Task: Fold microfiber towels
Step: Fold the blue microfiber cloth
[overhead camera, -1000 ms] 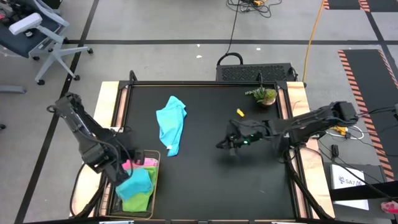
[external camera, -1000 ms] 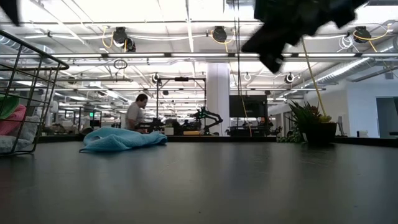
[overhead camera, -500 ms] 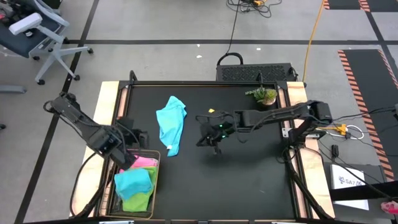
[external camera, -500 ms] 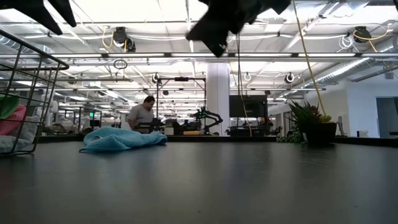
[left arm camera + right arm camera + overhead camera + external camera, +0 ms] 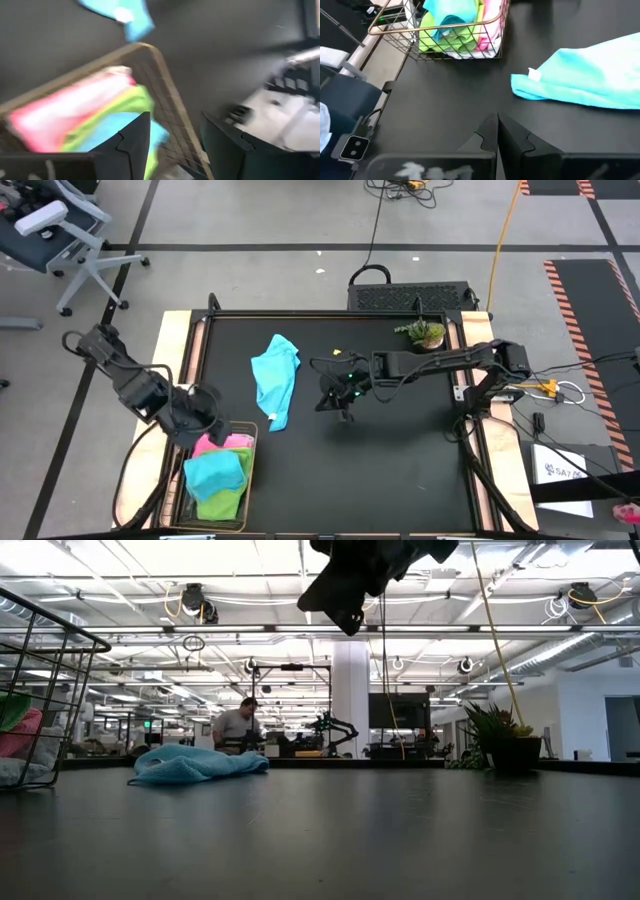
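The right gripper (image 5: 335, 404) is held above the middle of the black table (image 5: 400, 460), with its two dark fingers (image 5: 492, 135) pressed together and nothing between them. In the low view it is seen hanging high over the table top, well clear of the surface. A light blue towel (image 5: 276, 378) is spread in a crumpled strip just to the left of this gripper on the table, apart from it, and a small white tag (image 5: 534, 74) is seen at one of its corners. The right arm is stretched across from the right edge of the table, past a small potted plant (image 5: 424, 333) standing near the far right corner. The left gripper (image 5: 197, 410) is held at the near left of the table, just beside the far end of a wire mesh basket (image 5: 247, 480), with its fingers (image 5: 132, 142) parted and nothing gripped between them. Inside the basket, a pink towel (image 5: 226, 443), a teal towel (image 5: 216, 473) and a lime green towel (image 5: 222, 504) are piled together. Beyond the table, in the low view, a person (image 5: 236, 726) is seen far back in the room.
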